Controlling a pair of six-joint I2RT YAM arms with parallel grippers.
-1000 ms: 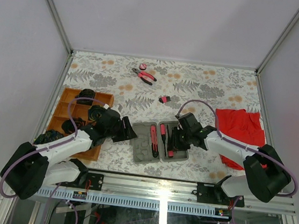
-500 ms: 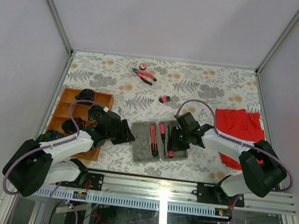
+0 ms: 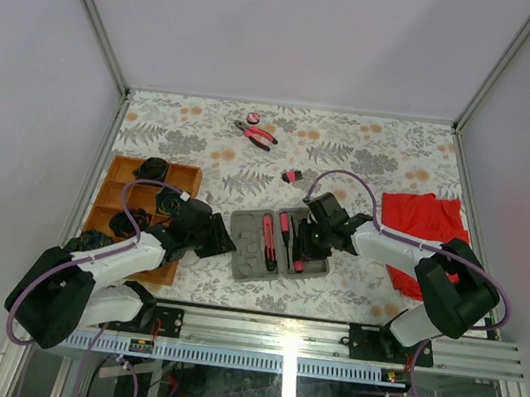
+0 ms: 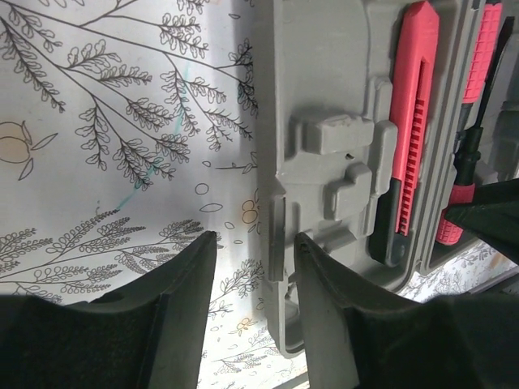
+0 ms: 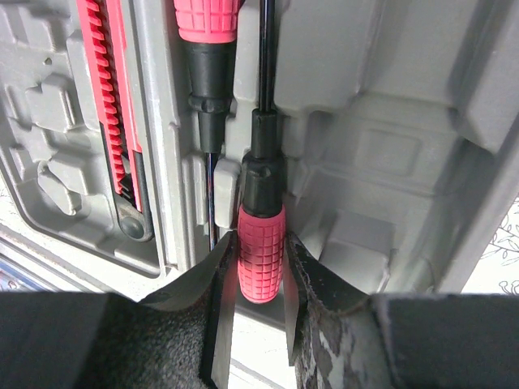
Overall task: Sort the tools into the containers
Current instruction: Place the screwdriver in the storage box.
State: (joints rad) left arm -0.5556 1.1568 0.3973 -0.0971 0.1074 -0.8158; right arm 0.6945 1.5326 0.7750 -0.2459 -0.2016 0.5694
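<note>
the wooden tray (image 3: 115, 193) sits far left, holding some dark items. the left gripper (image 4: 255, 267) has its jaws parted astride the left rim of the grey case (image 4: 324, 97), not clamping it; it looks set to steady the case. inside lie a pink cutter (image 4: 409, 121) and, further right, a screwdriver (image 5: 263, 186) whose pink handle the right gripper (image 5: 259, 259) pinches, seating it in its recess. next move, as i judge it: press it home, release cleanly, then fetch the pliers (image 3: 256, 134) at the far edge

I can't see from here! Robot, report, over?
Right pincer gripping screwdriver in grey case. Left pincer open astride case edge. Nothing blocking.
</note>
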